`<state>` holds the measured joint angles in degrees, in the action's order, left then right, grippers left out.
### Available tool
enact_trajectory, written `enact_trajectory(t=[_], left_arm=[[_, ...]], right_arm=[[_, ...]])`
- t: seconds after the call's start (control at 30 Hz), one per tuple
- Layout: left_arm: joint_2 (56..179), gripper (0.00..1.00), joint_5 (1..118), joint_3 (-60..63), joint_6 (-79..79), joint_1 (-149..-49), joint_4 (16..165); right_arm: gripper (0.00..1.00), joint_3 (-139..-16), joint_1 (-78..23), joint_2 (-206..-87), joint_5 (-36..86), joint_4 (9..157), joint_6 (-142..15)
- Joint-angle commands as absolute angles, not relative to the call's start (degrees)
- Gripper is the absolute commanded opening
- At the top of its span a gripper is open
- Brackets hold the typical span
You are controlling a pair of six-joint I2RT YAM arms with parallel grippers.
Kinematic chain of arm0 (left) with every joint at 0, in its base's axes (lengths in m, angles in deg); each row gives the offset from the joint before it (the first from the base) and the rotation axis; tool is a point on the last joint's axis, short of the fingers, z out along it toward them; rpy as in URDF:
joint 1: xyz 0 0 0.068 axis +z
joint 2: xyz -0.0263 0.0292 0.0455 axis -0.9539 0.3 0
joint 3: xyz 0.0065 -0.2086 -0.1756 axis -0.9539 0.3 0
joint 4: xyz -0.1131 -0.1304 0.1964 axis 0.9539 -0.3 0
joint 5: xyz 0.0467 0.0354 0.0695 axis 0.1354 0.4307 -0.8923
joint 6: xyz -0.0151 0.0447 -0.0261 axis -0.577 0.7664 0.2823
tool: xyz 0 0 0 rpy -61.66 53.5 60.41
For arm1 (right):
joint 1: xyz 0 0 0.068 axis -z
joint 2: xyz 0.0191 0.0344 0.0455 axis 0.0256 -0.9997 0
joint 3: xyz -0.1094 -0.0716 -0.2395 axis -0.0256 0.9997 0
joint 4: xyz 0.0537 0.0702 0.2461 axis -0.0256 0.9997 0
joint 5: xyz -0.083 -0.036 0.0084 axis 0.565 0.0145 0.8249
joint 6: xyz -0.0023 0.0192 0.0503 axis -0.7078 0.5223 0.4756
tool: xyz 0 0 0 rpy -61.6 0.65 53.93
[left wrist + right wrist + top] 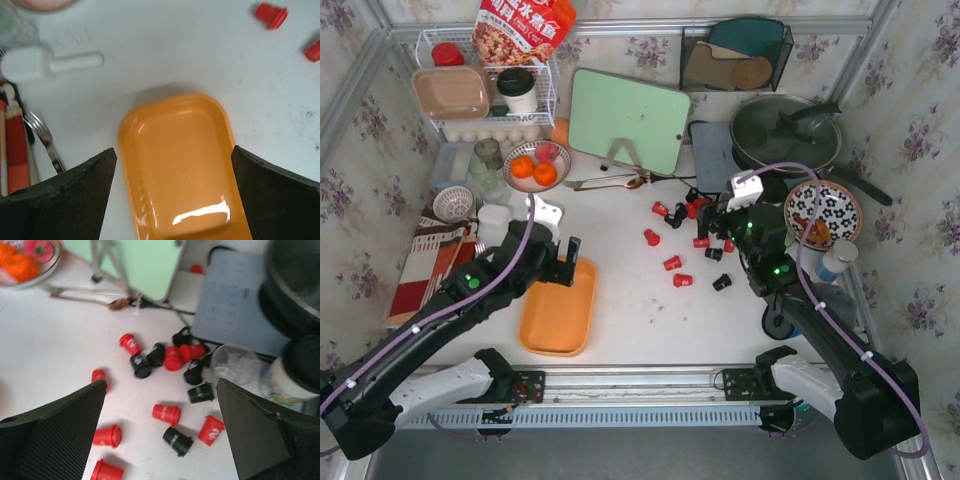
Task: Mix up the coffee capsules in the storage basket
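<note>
1. The white desk is carrying everything. It is smooth, hard and faintly scuffed.
2. The storage basket is lying empty at the near left. It is a shallow orange plastic tray with rounded corners and a glossy floor, and it is looking light and stiff, likely to slide if nudged.
3. The left claw is hanging spread wide above the basket, holding nothing; the right claw is hovering equally wide over the capsules, also empty.
4. The coffee capsules are lying scattered on the desk right of the basket, well apart from it – red and black tapered cups, rigid, glossy, probably light and prone to rolling. Pinching one across its body, below the flared rim, is looking safest.
</note>
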<state>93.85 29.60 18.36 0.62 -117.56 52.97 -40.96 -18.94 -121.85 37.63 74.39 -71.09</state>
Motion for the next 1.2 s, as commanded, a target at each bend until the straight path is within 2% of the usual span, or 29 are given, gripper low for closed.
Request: enact_trajectory(t=[0.0,0.13,0.27,0.47,0.67,0.8,0.97,1.17], left_arm=[[96.0,0.97,31.8,16.6,-8.4,-115.7,42.2],[97.1,0.82,42.2,16.0,-10.5,-108.7,37.0],[99.4,0.68,52.8,16.3,-12.1,-99.9,33.3],[103.2,0.64,49.5,17.6,-11.9,-96.2,29.2],[106.9,0.62,52.0,22.3,-11.2,-87.3,32.8],[109.7,0.56,54.6,23.6,-10.3,-83.7,34.5],[111.7,0.44,54.2,24.0,-9.7,-83.5,35.3],[113.3,0.39,51.6,24.5,-9.4,-83.5,35.9]], right_arm=[[1.0,-36.1,-19.0,-122.4,23.6,67.0,-73.2],[1.0,-30.8,-19.7,-122.6,12.1,59.1,-71.4],[1.0,-27.5,-22.0,-123.7,8.4,53.9,-70.8],[1.0,-24.3,-23.9,-124.8,7.5,51.0,-72.0],[1.0,-21.9,-24.1,-122.6,7.1,47.9,-71.3],[1.0,-21.1,-24.2,-120.5,6.4,46.5,-70.5],[1.0,-20.2,-24.3,-118.2,6.3,45.3,-69.9],[1.0,-20.1,-24.5,-117.5,6.1,45.2,-69.4]])
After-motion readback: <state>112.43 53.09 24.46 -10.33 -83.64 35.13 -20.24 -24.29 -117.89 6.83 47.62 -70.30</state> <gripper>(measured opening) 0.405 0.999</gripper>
